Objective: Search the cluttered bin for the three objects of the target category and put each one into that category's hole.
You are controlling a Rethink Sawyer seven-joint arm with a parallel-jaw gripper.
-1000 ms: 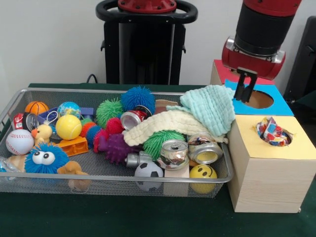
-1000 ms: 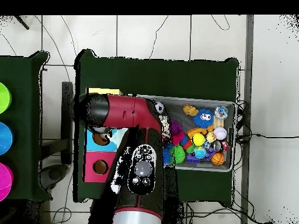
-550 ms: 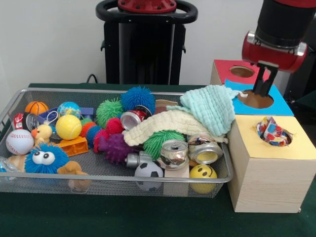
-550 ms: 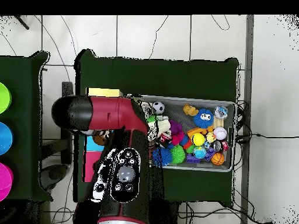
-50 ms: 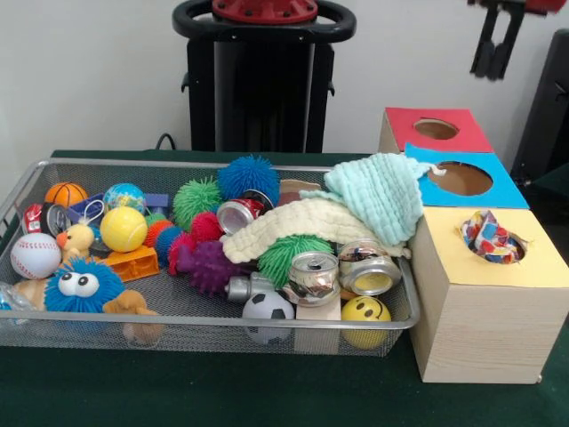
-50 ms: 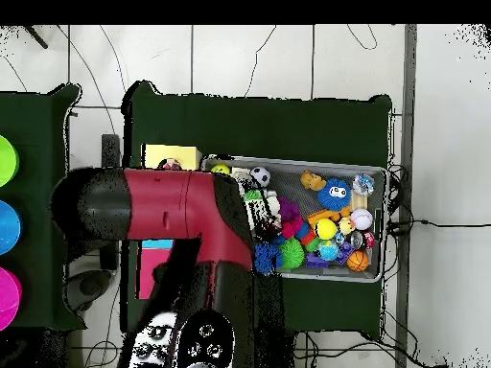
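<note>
My gripper (image 5: pixel 495 43) hangs high at the top right, above the red-topped box (image 5: pixel 404 138) and the blue-topped box (image 5: pixel 502 191), closed and empty. A patterned cloth (image 5: pixel 492 236) sits stuffed in the hole of the yellow-topped box (image 5: pixel 533 267). In the wire bin (image 5: pixel 178 165), a mint green cloth (image 5: pixel 378 196) lies over a pale yellow cloth (image 5: pixel 293 227) at the right end, close to the boxes. Seen from overhead, my red arm (image 6: pixel 163 206) covers most of the boxes and hides the gripper; the yellow box top (image 6: pixel 173 156) and parts of the blue and red ones show.
The bin also holds spiky balls, sports balls, a blue fuzzy toy (image 5: pixel 80 285), a red can (image 5: pixel 238 213) and two silver cans (image 5: pixel 311 271). Overhead, the bin's rim (image 6: pixel 384 220) lies to the right, and coloured discs (image 6: pixel 8 227) sit on another table at the left.
The gripper has risen from just above the blue box's hole to the top of the front view and shifted right. Overhead, the arm swung left. The cloths have not moved.
</note>
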